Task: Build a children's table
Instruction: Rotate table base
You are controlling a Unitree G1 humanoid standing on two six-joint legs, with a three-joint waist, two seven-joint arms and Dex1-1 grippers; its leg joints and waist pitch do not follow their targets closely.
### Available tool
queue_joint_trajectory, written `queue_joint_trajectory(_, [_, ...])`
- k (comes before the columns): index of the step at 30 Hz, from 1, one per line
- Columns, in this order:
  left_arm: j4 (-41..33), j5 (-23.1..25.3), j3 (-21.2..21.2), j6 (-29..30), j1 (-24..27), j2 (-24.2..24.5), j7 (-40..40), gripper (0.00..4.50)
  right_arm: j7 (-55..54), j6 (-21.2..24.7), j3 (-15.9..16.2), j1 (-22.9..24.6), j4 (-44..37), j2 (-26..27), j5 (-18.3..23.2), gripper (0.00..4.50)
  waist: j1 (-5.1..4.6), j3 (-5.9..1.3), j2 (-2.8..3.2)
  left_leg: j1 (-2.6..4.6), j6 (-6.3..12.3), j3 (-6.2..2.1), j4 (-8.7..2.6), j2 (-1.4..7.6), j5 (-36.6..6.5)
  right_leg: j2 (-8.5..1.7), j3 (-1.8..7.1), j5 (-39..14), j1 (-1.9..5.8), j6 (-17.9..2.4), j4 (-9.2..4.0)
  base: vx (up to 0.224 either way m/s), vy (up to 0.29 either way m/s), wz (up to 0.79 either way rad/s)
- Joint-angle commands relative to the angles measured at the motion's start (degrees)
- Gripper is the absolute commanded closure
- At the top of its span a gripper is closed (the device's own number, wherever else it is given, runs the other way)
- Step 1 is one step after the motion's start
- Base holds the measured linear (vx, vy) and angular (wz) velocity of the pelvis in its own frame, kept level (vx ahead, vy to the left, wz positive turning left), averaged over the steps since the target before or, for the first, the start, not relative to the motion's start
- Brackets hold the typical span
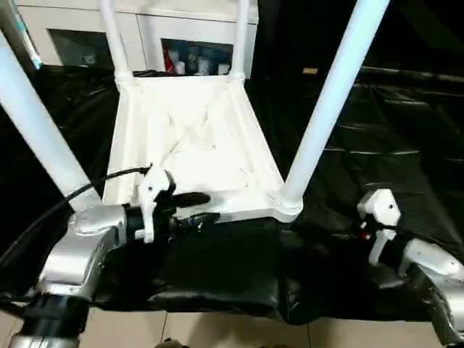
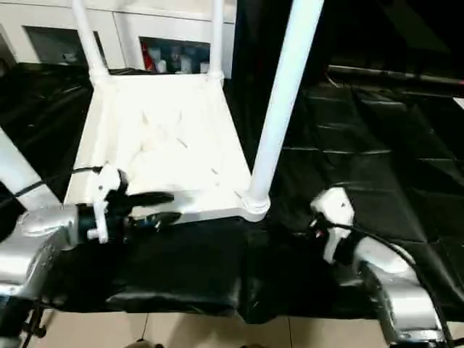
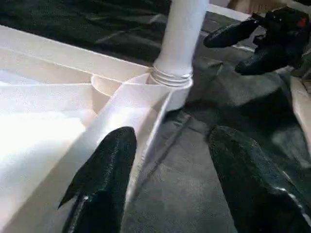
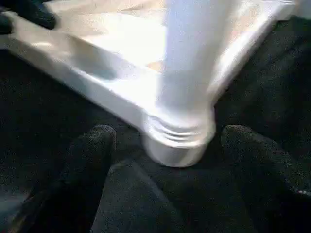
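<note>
Tabletop (image 1: 196,145) lies upside down on the black sheet (image 1: 348,145), ribbed underside up, with legs (image 1: 330,101) standing in its corner sockets. Left gripper (image 1: 194,210) has its fingers (image 3: 104,179) spread, one over the tabletop's near rim. Right gripper (image 4: 165,184), fingers (image 4: 90,165) spread and holding nothing, faces the near-right leg's socket (image 4: 180,141).
</note>
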Motion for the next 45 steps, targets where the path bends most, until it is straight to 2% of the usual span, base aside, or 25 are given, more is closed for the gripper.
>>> queue_joint_trajectory(1, [-2.51, -2.26, 0.53, 3.9, 2.35, 1.52, -0.89, 1.32, 2.02, 2.43, 1.94, 0.02, -2.45, -0.63, 1.89, 0.67, 0.17, -2.93, 0.24, 0.6, 2.61, -1.72, -4.25, 3.69, -14.34, -3.5, 3.01, -16.97, 2.54, -10.5, -4.33, 0.0, 0.0, 0.0])
queue_joint_trajectory(5, [-5.09, -4.65, 0.94, 7.63, 4.52, 3.37, -1.6, 0.95, 2.96, 3.25, 3.2, -0.61, -2.87, -0.05, 2.1, 0.67, -0.26, -3.16, 0.04, 0.67, 2.62, -1.59, -4.02, 3.48, -13.27, -3.36, 3.04, -15.83, 2.38, -10.54, -4.16, 0.0, 0.0, 0.0])
queue_joint_trajectory(7, [-8.46, -6.53, 1.82, 11.61, 7.93, 7.12, -3.55, 0.74, 2.92, 3.55, 4.95, -3.06, -1.18, 2.19, 1.22, 0.67, -0.32, -3.05, -0.06, 0.38, 2.68, -1.74, -4.2, 3.49, -13.01, -3.48, 3.02, -15.84, 2.49, -10.82, -4.0, 0.0, 0.0, 0.0])
queue_joint_trajectory(8, [-10.86, -8.25, 2.41, 14.72, 10.51, 10.37, -5.42, 0.57, 2.44, 3.64, 6.7, -5.29, 0.92, 4.04, 0.36, 0.67, -0.59, -3.0, 0.22, 0.45, 2.46, -1.77, -4.3, 3.44, -13.36, -3.32, 2.95, -16.73, 2.35, -10.76, -4.03, 0.0, 0.0, 0.0])
queue_joint_trajectory(9, [-11.61, -8.85, 2.38, 15.83, 11.47, 11.8, -6.16, 0.55, 2.26, 3.61, 7.46, -6.16, 1.89, 4.71, 0.06, 0.67, -1.08, -2.92, 0.12, 0.33, 2.07, -1.85, -4.34, 3.35, -13.66, -3.36, 2.93, -17.33, 2.34, -11.07, -3.91, 0.0, 0.0, 0.0])
queue_joint_trajectory(12, [-12.62, -10.0, 3.14, 17.47, 13.86, 14.04, -7.21, 0.4, 0.93, 2.62, 8.61, -8.99, 5.69, 7.2, -0.92, 0.67, -1.04, -2.93, 0.57, 1.16, 1.02, -1.66, -4.15, 3.42, -14.97, -3.22, 3.14, -18.46, 1.78, -10.93, -4.11, 0.0, 0.0, 0.0])
queue_joint_trajectory(15, [-13.42, -10.1, 3.75, 18.58, 16.63, 16.15, -8.06, 0.13, -1.82, 1.2, 8.19, -12.18, 10.38, 10.06, -1.82, 0.67, -1.32, -2.85, 0.48, 0.96, 0.25, -1.73, -4.42, 3.33, -15.4, -3.08, 3.14, -18.22, 1.84, -11.14, -3.94, 0.0, 0.0, 0.0])
queue_joint_trajectory(16, [-14.21, -10.66, 4.31, 19.66, 17.93, 16.99, -7.67, 0.12, -3.32, 0.25, 7.88, -13.5, 12.37, 10.99, -2.55, 0.67, -1.14, -2.9, 0.58, 1.34, -0.04, -1.64, -4.37, 3.43, -15.53, -3.04, 3.24, -17.73, 1.69, -10.94, -3.94, 0.0, 0.0, 0.0])
queue_joint_trajectory(19, [-14.97, -11.38, 5.9, 20.74, 19.91, 18.22, -6.6, 0.02, -7.06, -1.88, 6.76, -15.8, 16.14, 12.48, -4.18, 0.67, -1.06, -2.9, 0.53, 1.29, -0.48, -1.53, -4.44, 3.29, -15.02, -2.85, 3.26, -15.79, 1.81, -11.2, -3.76, 0.0, 0.0, 0.0])
queue_joint_trajectory(21, [-14.84, -11.81, 7.56, 21.02, 21.68, 19.45, -6.25, 0.02, -10.87, -3.59, 5.62, -17.84, 19.57, 13.46, -5.43, 0.67, -1.17, -2.78, 0.5, 1.03, -0.93, -1.63, -4.45, 3.2, -15.85, -3.03, 3.27, -16.82, 1.84, -11.18, -3.71, 0.0, 0.0, 0.0])
queue_joint_trajectory(23, [-14.55, -12.3, 9.73, 21.22, 23.4, 20.28, -6.25, 0.02, -14.75, -5.38, 4.3, -19.97, 23.45, 14.29, -6.66, 0.67, -1.48, -2.69, 0.52, 1.31, -1.58, -1.67, -4.38, 3.1, -17.72, -2.97, 3.36, -20.02, 1.64, -9.91, -4.03, 0.0, 0.0, 0.0])
queue_joint_trajectory(25, [-13.87, -12.39, 11.54, 20.85, 24.51, 21.04, -6.42, 0.02, -18.14, -7.54, 2.98, -21.8, 26.95, 14.85, -7.59, 0.67, -1.63, -2.71, 0.52, 1.22, -1.82, -1.77, -4.4, 3.06, -18.03, -3.04, 3.33, -20.47, 1.65, -10.0, -4.02, 0.0, 0.0, 0.0])
queue_joint_trajectory(26, [-12.85, -12.11, 12.84, 19.68, 24.96, 21.52, -6.12, 0.02, -20.97, -9.26, 1.94, -23.21, 29.62, 15.09, -8.26, 0.67, -1.51, -2.82, 0.23, 1.56, -1.85, -1.61, -4.28, 3.09, -18.15, -2.93, 3.38, -20.48, 1.49, -9.64, -4.13, 0.0, 0.0, 0.0])
queue_joint_trajectory(27, [-11.52, -11.79, 14.33, 18.26, 24.65, 21.35, -5.4, 0.02, -22.65, -10.17, 1.04, -24.12, 31.24, 15.25, -8.28, 0.67, -1.65, -2.69, 0.4, 1.35, -1.69, -1.72, -4.33, 2.95, -18.48, -2.84, 3.37, -20.79, 1.57, -9.54, -4.05, 0.0, 0.0, 0.0])
queue_joint_trajectory(29, [-9.05, -11.55, 17.55, 13.75, 23.35, 20.32, -3.89, 0.02, -22.61, -10.58, 0.24, -24.78, 32.32, 15.45, -7.56, 0.67, -1.65, -2.86, 0.47, 1.58, -1.82, -1.65, -4.18, 2.88, -18.65, -2.76, 3.41, -19.97, 1.53, -9.38, -4.04, 0.0, 0.0, 0.0])
queue_joint_trajectory(31, [-7.78, -11.76, 19.57, 10.61, 21.95, 19.25, -2.81, 0.02, -21.26, -10.81, 0.73, -24.46, 31.73, 15.3, -7.63, 0.67, -1.39, -3.02, -0.03, 1.33, -1.1, -1.72, -4.27, 2.98, -16.95, -2.73, 3.39, -17.03, 1.94, -9.44, -3.76, 0.0, 0.0, 0.0])
queue_joint_trajectory(32, [-6.73, -12.57, 21.18, 8.46, 19.93, 17.85, -1.89, 0.02, -19.74, -10.74, 1.4, -23.69, 30.73, 15.21, -7.61, 0.67, -1.34, -3.07, 0.08, 1.3, -1.01, -1.68, -4.26, 3.0, -16.28, -2.76, 3.43, -15.94, 2.01, -9.67, -3.64, 0.0, 0.0, 0.0])
queue_joint_trajectory(33, [-6.03, -13.13, 22.25, 7.09, 18.51, 16.88, -1.29, 0.02, -18.76, -10.92, 1.85, -23.3, 30.42, 15.18, -7.57, 0.67, -1.3, -3.13, -0.27, 1.3, -0.7, -1.56, -4.22, 3.02, -15.45, -2.65, 3.39, -13.97, 2.09, -10.13, -3.57, 0.0, 0.0, 0.0])
queue_joint_trajectory(34, [-5.7, -13.75, 22.65, 6.15, 17.04, 15.86, -0.88, 0.02, -18.17, -10.93, 2.31, -22.71, 29.99, 15.16, -7.7, 0.67, -1.2, -3.22, -0.13, 1.33, -0.69, -1.57, -4.13, 3.01, -14.91, -2.79, 3.4, -13.07, 2.16, -10.51, -3.34, 0.0, 0.0, 0.0])
queue_joint_trajectory(38, [-6.13, -17.62, 21.66, 4.8, 10.73, 10.4, 0.51, 0.02, -17.4, -10.98, 4.28, -19.64, 27.69, 14.63, -8.92, 0.67, -0.96, -3.47, -0.42, 1.2, -0.84, -1.45, -4.07, 3.05, -13.3, -2.79, 3.32, -9.66, 2.47, -11.62, -2.99, 0.0, 0.0, 0.0])
queue_joint_trajectory(39, [-6.32, -18.37, 21.19, 4.89, 9.91, 9.4, 0.72, 0.02, -17.84, -11.0, 4.18, -19.29, 27.61, 14.55, -9.17, 0.67, -0.81, -3.43, 0.16, 1.3, -1.17, -1.53, -4.09, 3.09, -13.88, -2.92, 3.35, -10.28, 2.44, -11.81, -2.97, 0.0, 0.0, 0.0])
queue_joint_trajectory(40, [-6.47, -18.75, 20.83, 5.04, 9.54, 8.86, 0.8, 0.02, -18.09, -10.98, 4.19, -18.97, 27.44, 14.38, -9.45, 0.67, -0.85, -3.4, -0.07, 1.35, -1.39, -1.44, -4.08, 3.1, -14.49, -2.84, 3.32, -10.91, 2.35, -11.81, -3.16, 0.0, 0.0, 0.0])
queue_joint_trajectory(41, [-6.52, -19.19, 19.99, 5.07, 8.89, 7.93, 0.78, 0.02, -18.65, -10.67, 4.15, -18.44, 27.28, 13.98, -10.12, 0.67, -0.73, -3.4, 0.24, 1.3, -1.69, -1.53, -4.07, 3.03, -15.23, -2.87, 3.33, -11.87, 2.43, -11.65, -3.14, 0.0, 0.0, 0.0])
queue_joint_trajectory(43, [-6.13, -19.29, 18.95, 4.78, 8.27, 7.01, 0.37, 0.02, -19.81, -10.11, 4.19, -17.87, 27.29, 13.09, -11.47, 0.67, -0.68, -3.28, -0.09, 1.39, -1.95, -1.49, -4.07, 3.0, -16.32, -2.77, 3.35, -13.82, 2.34, -10.94, -3.44, 0.0, 0.0, 0.0])
queue_joint_trajectory(45, [-5.4, -19.33, 18.12, 3.87, 7.5, 5.69, -0.03, 0.02, -20.01, -9.06, 3.89, -17.24, 27.09, 12.21, -12.19, 0.67, -0.63, -3.27, -0.13, 1.36, -2.13, -1.51, -4.0, 2.92, -17.02, -2.78, 3.38, -15.83, 2.37, -10.15, -3.69, 0.0, 0.0, 0.0])
